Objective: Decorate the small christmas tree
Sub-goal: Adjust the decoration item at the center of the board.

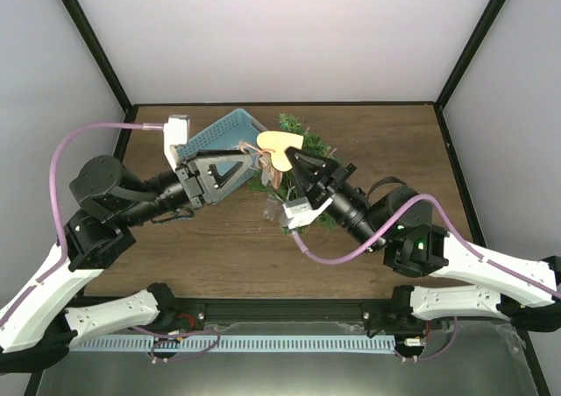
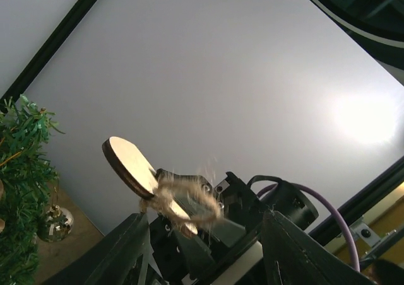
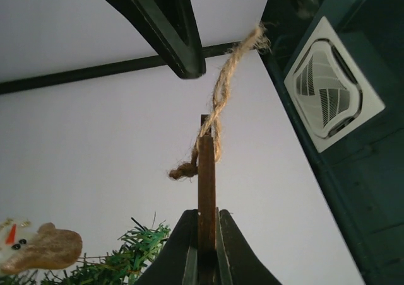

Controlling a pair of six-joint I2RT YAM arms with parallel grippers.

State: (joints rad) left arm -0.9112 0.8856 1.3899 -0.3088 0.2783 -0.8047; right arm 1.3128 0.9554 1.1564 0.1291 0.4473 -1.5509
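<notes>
**Pale walls around a wooden desk**

We see a brown wooden desk closed in by plain pale-grey walls set in a black frame. A soft glare brightens one wall. A white square vent sits overhead.

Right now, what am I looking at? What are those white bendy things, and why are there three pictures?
Those are two robot arms with pincer hands, bolted to a wooden table. One picture looks down from above; the other two come from a camera on each wrist. On the table are a small christmas tree and a blue basket. The right gripper pinches a wooden heart with a twine loop, over the tree. The left gripper is open beside the twine.
</notes>
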